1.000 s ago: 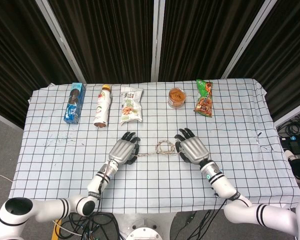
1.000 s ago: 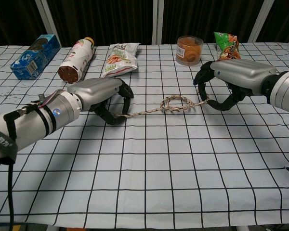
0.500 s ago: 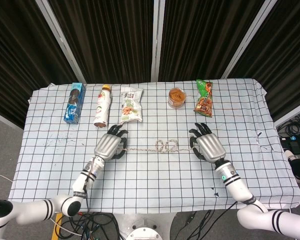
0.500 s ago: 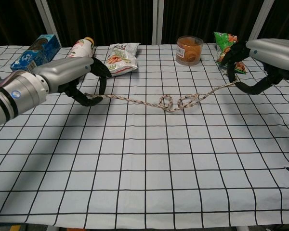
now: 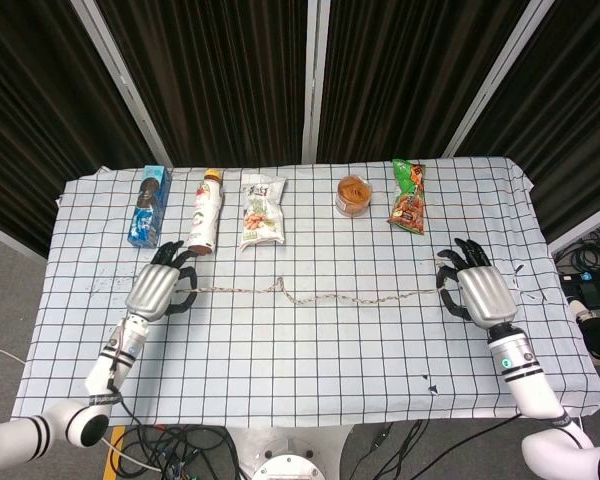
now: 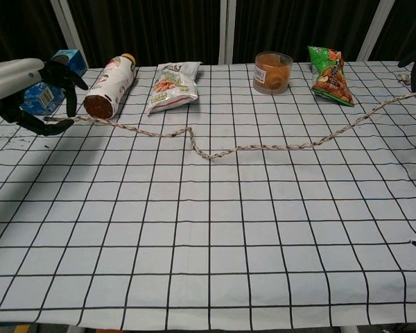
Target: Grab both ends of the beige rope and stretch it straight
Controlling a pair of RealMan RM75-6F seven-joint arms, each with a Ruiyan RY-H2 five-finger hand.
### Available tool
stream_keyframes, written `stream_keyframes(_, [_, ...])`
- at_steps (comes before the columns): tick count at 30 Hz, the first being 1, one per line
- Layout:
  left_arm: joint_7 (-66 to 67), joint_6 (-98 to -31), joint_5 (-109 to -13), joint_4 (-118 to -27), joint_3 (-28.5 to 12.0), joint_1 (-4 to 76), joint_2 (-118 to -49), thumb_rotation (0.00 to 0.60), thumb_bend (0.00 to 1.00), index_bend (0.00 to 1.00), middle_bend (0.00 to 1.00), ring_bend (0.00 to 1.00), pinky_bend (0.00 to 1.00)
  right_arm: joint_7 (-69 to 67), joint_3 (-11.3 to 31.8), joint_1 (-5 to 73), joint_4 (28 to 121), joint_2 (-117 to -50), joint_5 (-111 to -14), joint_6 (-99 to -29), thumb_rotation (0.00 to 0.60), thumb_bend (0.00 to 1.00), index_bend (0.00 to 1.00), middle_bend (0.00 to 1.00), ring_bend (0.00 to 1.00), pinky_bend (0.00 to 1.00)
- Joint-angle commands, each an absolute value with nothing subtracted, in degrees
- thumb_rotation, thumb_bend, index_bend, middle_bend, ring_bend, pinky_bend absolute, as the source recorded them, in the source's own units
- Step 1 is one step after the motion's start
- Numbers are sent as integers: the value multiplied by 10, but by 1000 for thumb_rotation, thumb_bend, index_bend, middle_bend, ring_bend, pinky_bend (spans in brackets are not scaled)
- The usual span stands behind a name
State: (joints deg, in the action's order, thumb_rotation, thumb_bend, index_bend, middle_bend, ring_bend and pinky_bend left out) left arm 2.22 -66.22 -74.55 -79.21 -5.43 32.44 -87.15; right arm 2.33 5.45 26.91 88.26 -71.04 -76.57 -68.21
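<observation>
Bench (image 5: pixel 310 380) w/ black-grid white cloth, seen from head and chest cams. Left hand (image 5: pixel 158 286) at the left side of the cloth, fingers curled around the left end of the beige rope (image 5: pixel 340 298); chest view shows the rope end pinched between thumb and fingers (image 6: pixel 61 76) just above the cloth. The beige rope runs left to right across the mid-bench, nearly straight, w/ 1 small kink about a third of the way along, approx. below the snack pouch (image 5: pixel 261 209); no loops. In the chest view its right part rises off the cloth toward the frame edge. Right hand (image 5: pixel 477 293) at the right side, fingers curled over the rope's right end, rope sagging from it; only a sliver of this hand shows in the chest view.

Back row, left to right, well apart from the rope: blue carton (image 5: pixel 149 205) lying flat; bottle (image 5: pixel 205 211) on its side, base toward the robot, near the left hand; snack pouch; clear tub (image 5: pixel 354 195) w/ orange contents, upright; green snack bag (image 5: pixel 408 197).
</observation>
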Motion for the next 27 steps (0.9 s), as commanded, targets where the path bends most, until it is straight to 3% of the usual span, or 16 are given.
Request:
stream_keyframes(1, [2, -678, -764, -780, -40, 307, -864, 600, 443, 612, 182, 11, 12, 17, 50, 260, 874, -708, -765, -684, 600, 541, 665, 215, 0, 0])
stream_keyframes(27, [-55, -670, -801, -643, -27, 278, -920, 600, 442, 611, 182, 11, 10, -2, 48, 229, 737, -794, -737, -651, 600, 544, 665, 214, 0, 0])
